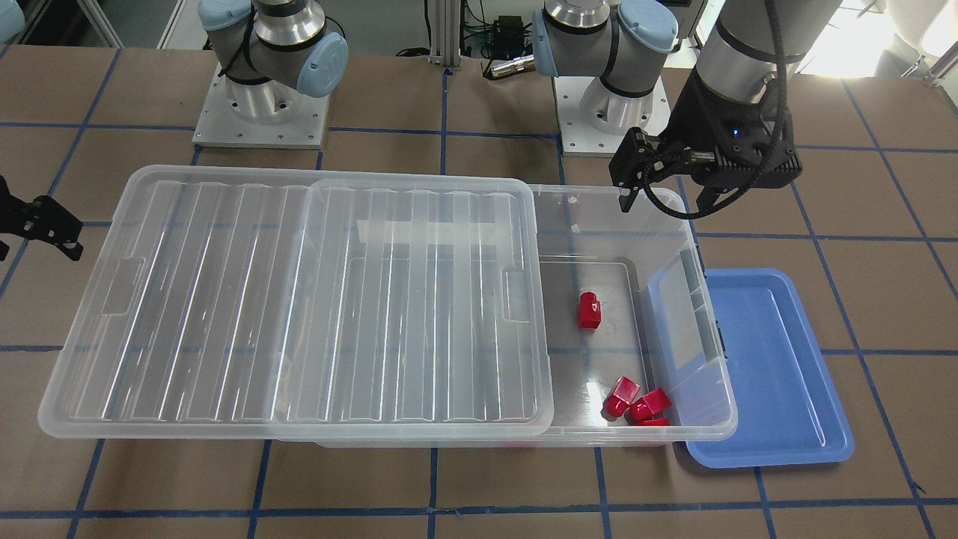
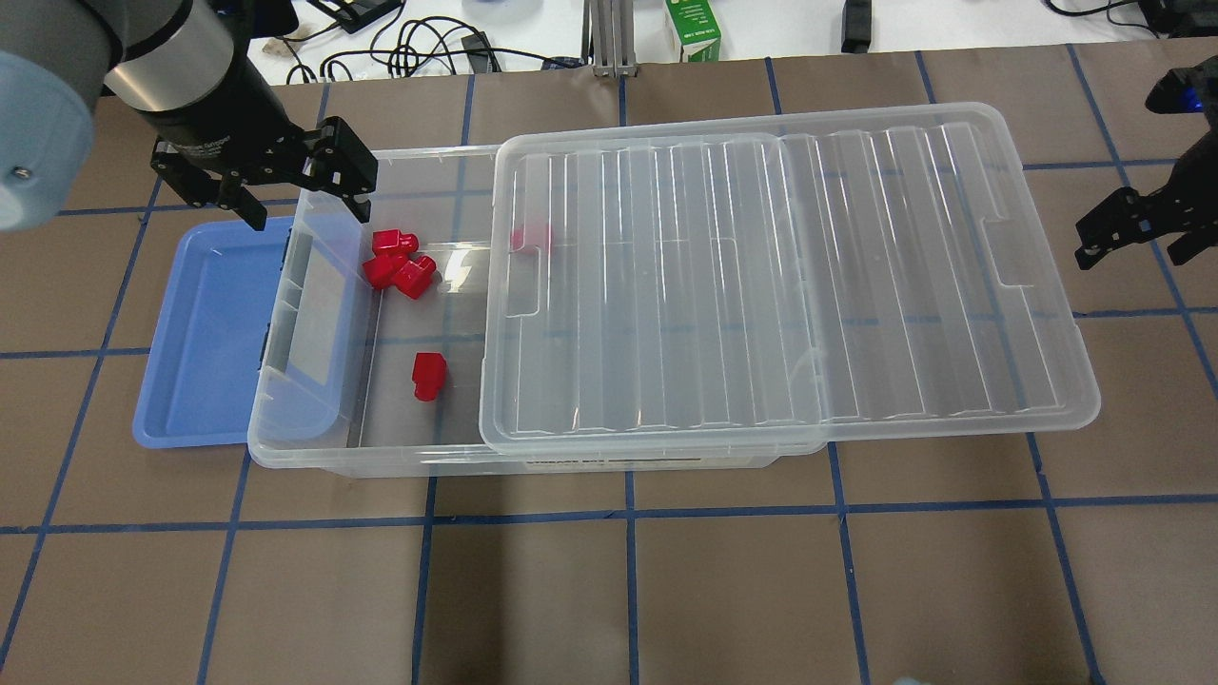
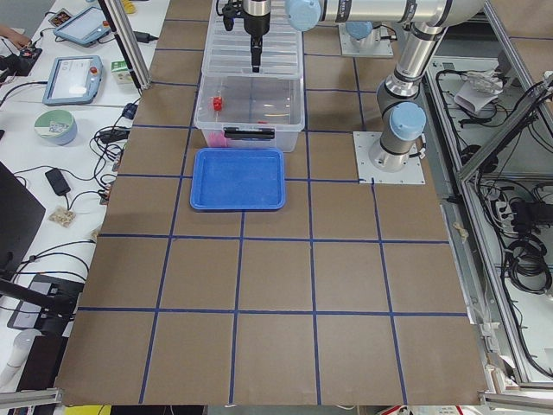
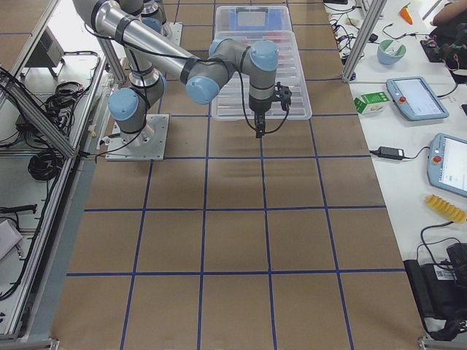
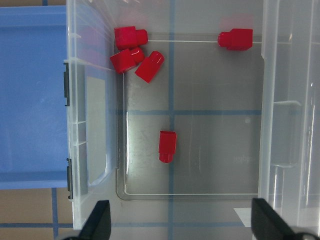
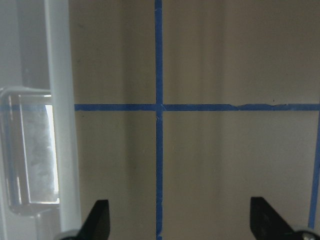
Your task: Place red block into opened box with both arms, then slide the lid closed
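Showing 5th red piece (image 5: pixel 235 39) beside lid (image 5: pixel 292 75): L wrist cam, not front.

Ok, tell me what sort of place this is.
Most likely a robotics lab workcell. Two robot arms are bolted to a table marked with a blue tape grid, teach pendants lie on the side bench, and aluminium framing and loose cables surround it.

Both arms (image 1: pixel 281 34) are silver tubes with light-blue joint caps (image 1: pixel 323 64) on screwed square base plates (image 1: pixel 258 135); black cable (image 1: pixel 677 212) loops around the black left gripper (image 2: pixel 308 215).
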Available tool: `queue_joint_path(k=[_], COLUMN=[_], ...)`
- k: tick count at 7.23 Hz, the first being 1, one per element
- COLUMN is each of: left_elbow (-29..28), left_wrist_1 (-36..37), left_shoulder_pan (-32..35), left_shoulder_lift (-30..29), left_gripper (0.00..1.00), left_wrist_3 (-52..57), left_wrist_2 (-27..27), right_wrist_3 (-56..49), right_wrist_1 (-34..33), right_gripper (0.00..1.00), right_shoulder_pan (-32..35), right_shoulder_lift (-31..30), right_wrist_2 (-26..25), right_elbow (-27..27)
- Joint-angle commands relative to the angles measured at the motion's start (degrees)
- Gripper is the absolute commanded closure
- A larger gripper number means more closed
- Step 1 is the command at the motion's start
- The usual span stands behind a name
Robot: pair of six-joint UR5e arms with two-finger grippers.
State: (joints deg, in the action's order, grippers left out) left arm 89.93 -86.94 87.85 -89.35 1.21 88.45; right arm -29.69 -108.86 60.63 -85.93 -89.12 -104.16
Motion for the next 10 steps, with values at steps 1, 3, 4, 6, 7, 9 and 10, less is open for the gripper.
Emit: queue_joint_path(k=[1,3,4,6,7,9,10], left_elbow=[0.24,1.29,1.91,1.48,1.39,1.3,1.38], left_wrist_1=[-0.07,0.98,0.46,0.81,0.81,0.89,0.89], left_shoulder_pan=[0.04,0.13,0.13,-0.05,-0.05,-0.31,-0.31], left_shoulder_lift=[1.55,-0.29,-0.3,0.23,0.32,0.5,0.76], left_gripper=[0.0,0.0,0.0,0.0,0.0,0.0,0.0], left_wrist_3=[0.11,-0.24,0.02,0.02,0.02,0.11,0.11], left_wrist_2=[-0.3,-0.3,-0.12,-0.21,-0.21,-0.39,-0.3], right_wrist_3=[0.6,3.4,4.37,8.57,9.3,9.3,9.3], right_wrist_1=[-1.53,-1.53,-1.71,-1.62,-1.62,-1.62,-1.62], right_gripper=[0.0,0.0,0.0,0.0,0.0,0.0,0.0], right_shoulder_pan=[0.18,0.98,2.54,6.93,9.13,13.44,14.94], right_shoulder_lift=[0.15,0.06,0.32,0.06,-0.03,0.15,0.23], right_wrist_2=[0.0,0.88,0.88,0.88,0.97,1.58,3.41], right_elbow=[-2.27,-2.62,-3.23,-3.24,-3.24,-3.24,-3.24])
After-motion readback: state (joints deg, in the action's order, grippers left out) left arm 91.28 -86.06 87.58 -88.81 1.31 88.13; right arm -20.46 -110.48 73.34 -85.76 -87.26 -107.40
